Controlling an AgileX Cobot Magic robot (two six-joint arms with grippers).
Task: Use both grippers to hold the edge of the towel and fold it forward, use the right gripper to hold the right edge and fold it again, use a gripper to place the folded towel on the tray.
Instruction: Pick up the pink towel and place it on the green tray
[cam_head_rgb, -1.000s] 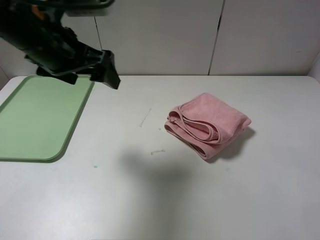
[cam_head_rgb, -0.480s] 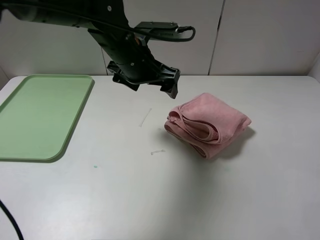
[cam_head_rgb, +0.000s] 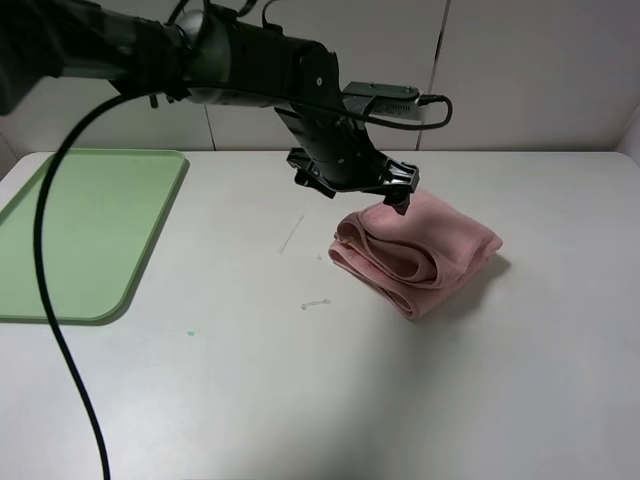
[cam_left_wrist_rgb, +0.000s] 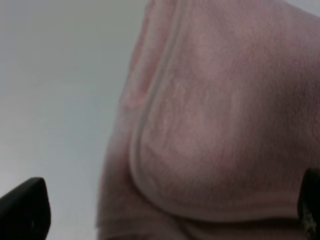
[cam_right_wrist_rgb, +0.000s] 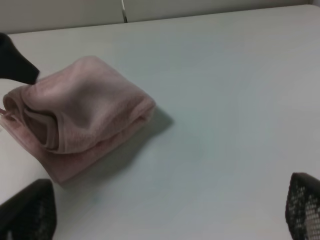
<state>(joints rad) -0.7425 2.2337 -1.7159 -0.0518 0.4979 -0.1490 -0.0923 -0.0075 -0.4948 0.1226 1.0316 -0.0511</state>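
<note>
Towel (cam_head_rgb: 418, 248) lies folded; left pincer (cam_head_rgb: 398, 192), spread wide, reaches across just above its far edge.

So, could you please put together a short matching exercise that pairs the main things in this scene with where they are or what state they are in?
Things:
1. towel
2. tray
3. left end effector
4. right end effector

Descriptions:
A. light green, at the table's left edge, nothing on it
B. open, well back from the towel, bare table between its fingers
C. pink, folded, lying right of centre
D. open, just above the towel's rear edge

Pairs: 1-C, 2-A, 3-D, 4-B
</note>
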